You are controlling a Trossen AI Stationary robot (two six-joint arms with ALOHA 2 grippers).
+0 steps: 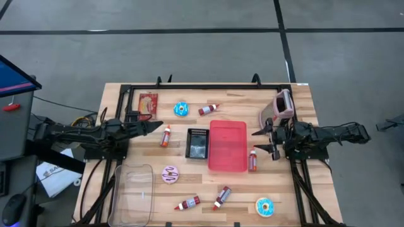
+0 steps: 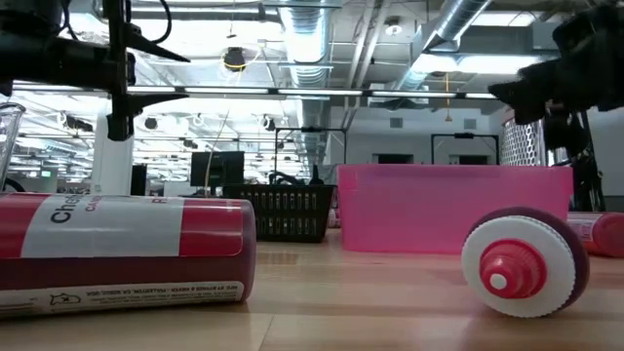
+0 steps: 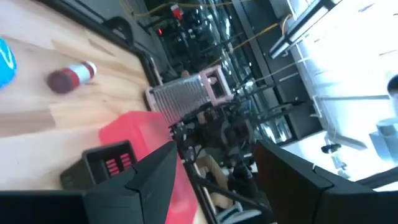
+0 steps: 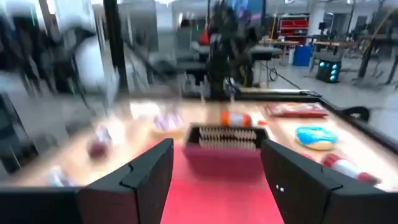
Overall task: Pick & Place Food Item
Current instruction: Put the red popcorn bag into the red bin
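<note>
Food items lie flat across the wooden table: a blue donut [image 1: 181,109], a pink donut [image 1: 170,174], a second blue donut [image 1: 264,207], a red packet [image 1: 148,104] and several red sauce bottles, one [image 1: 166,135] close to my left gripper. My left gripper [image 1: 156,127] hovers above the table's left side, pointing level toward the right, rolled on its side, open and empty [image 3: 217,186]. My right gripper [image 1: 261,140] hovers at the right, pointing left at the pink tray [image 1: 228,145], open and empty [image 4: 217,180]. One bottle [image 1: 252,159] lies just below it.
A black basket [image 1: 197,142] stands against the pink tray's left side in the middle. A clear container [image 1: 132,192] sits at the near left and a metal grater [image 1: 281,107] at the far right. Two bottles [image 1: 187,203] [image 1: 221,197] lie near the front edge.
</note>
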